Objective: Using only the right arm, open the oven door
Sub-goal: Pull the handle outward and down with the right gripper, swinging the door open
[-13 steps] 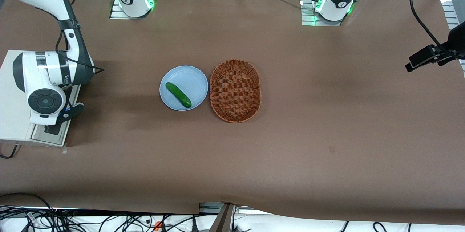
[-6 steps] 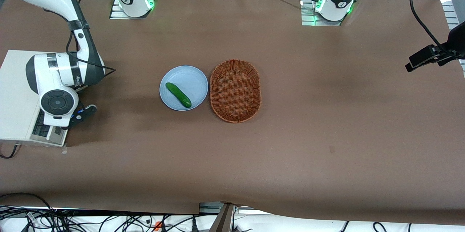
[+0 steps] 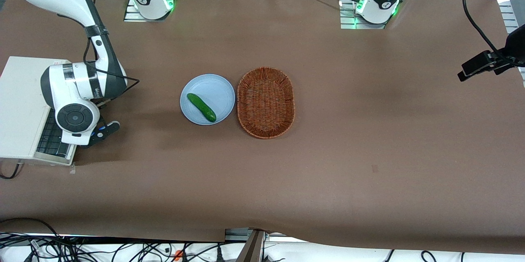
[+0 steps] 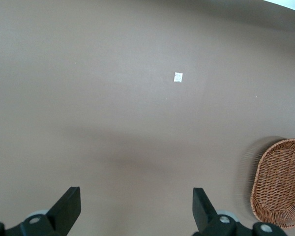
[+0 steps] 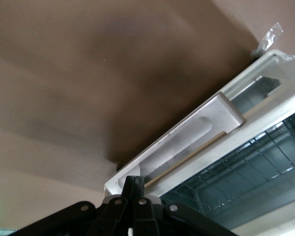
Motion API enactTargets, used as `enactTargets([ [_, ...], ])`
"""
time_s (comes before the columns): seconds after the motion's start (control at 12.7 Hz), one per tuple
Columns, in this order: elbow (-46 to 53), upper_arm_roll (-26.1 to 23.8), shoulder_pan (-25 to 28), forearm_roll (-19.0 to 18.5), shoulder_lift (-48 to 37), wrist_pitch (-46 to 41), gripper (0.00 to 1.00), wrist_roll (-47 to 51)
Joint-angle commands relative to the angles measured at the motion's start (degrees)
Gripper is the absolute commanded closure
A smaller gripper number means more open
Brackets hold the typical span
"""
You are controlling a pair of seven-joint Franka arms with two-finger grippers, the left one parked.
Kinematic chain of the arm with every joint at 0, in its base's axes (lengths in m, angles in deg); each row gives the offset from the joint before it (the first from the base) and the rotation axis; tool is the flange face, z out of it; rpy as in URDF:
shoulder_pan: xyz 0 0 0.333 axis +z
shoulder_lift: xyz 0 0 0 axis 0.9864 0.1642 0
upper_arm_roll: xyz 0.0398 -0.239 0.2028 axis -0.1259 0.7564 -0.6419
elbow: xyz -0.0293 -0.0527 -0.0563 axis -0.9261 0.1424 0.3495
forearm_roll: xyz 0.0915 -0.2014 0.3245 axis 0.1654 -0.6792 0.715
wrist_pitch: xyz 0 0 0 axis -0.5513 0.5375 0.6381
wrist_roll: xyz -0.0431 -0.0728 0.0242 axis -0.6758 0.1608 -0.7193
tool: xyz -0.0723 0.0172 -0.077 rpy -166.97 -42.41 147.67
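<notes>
Oven (image 3: 20, 106) at working arm's end of table. Oven door (image 3: 51, 141) partly swung down, wire rack (image 5: 246, 172) visible through gap. Right arm (image 3: 76, 89) over door; gripper (image 5: 135, 189) at silver handle (image 5: 187, 145), fingers pinched together on handle end. Plate (image 3: 217, 89) with cucumber (image 3: 201, 107) beside wicker basket (image 3: 265, 102), mid-table.
</notes>
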Motion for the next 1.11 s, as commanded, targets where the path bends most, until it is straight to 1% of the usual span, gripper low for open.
enactTargets([
  [0.0, 0.67, 1.08, -2.06, -0.24, 4.74, 6.01, 1.00, 0.22],
  [0.63, 0.58, 1.35, -3.20, 0.82, 7.82, 9.78, 1.00, 0.31],
  [0.79, 0.67, 1.43, -3.20, 3.97, 8.78, 10.05, 1.00, 0.31],
  [1.03, 0.67, 1.52, -3.20, 6.17, 9.31, 10.23, 1.00, 1.70],
])
